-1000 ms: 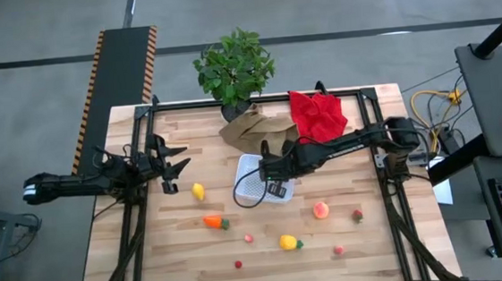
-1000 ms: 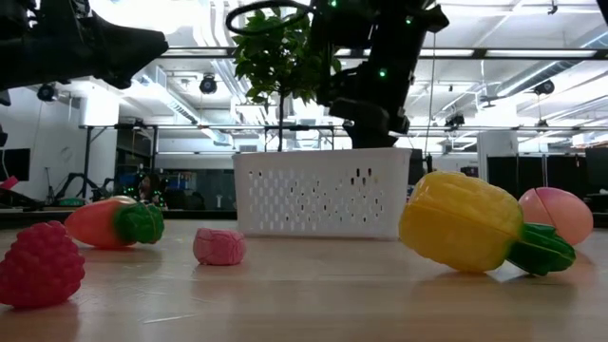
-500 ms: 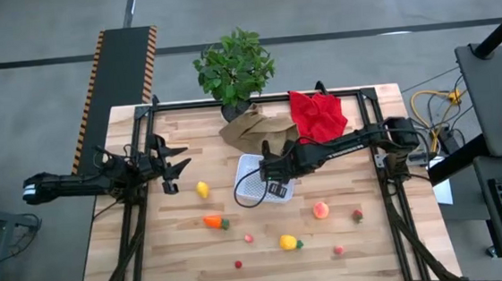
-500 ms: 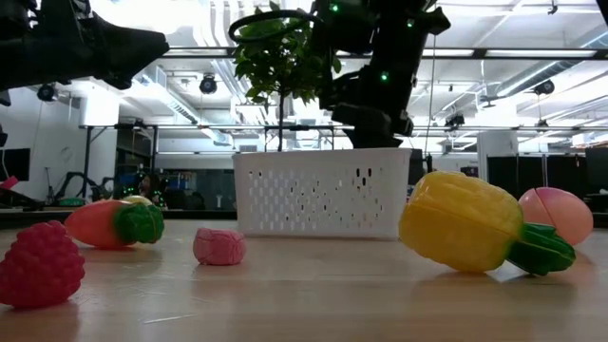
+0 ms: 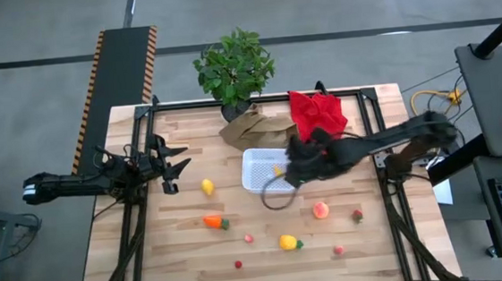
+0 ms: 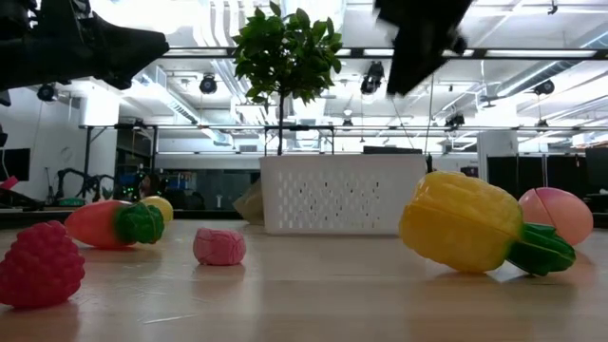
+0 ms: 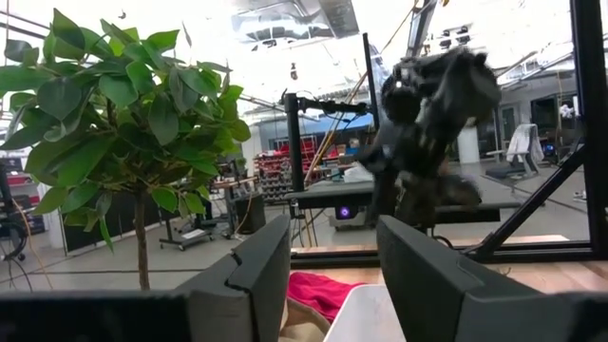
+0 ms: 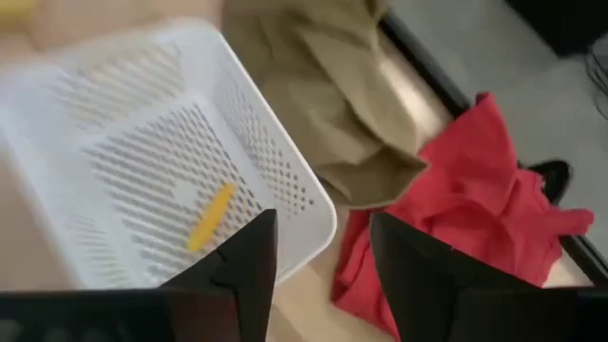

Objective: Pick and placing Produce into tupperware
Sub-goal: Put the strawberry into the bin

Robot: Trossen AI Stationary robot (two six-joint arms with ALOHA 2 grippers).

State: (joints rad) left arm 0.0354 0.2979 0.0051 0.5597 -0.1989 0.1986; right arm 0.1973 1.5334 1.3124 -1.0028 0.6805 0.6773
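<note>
The white tupperware (image 5: 258,178) stands at the table's middle, also in the low view (image 6: 342,195). A small yellow piece (image 8: 211,217) lies on its dotted base. My right gripper (image 8: 323,275) is open and empty, raised over the container's right rim (image 5: 294,167). Loose produce lies on the wood: a yellow lemon (image 5: 207,187), an orange carrot (image 5: 212,222), a pink peach (image 5: 320,210), a yellow pineapple (image 5: 287,242) and small red pieces (image 5: 357,214). My left gripper (image 5: 178,169) is open above the table's left side, left of the lemon.
A crumpled brown cloth and a red cloth (image 5: 316,113) lie just behind the container, with a potted plant (image 5: 234,65) at the far edge. A black cable loop (image 5: 278,197) hangs near the container's front. Black frame rails run along both table sides.
My right gripper has risen and drawn back toward the table's right edge, off the container's middle. A yellow piece now lies in the container, which has shifted slightly to the right. The lemon has rolled a little to the right.
</note>
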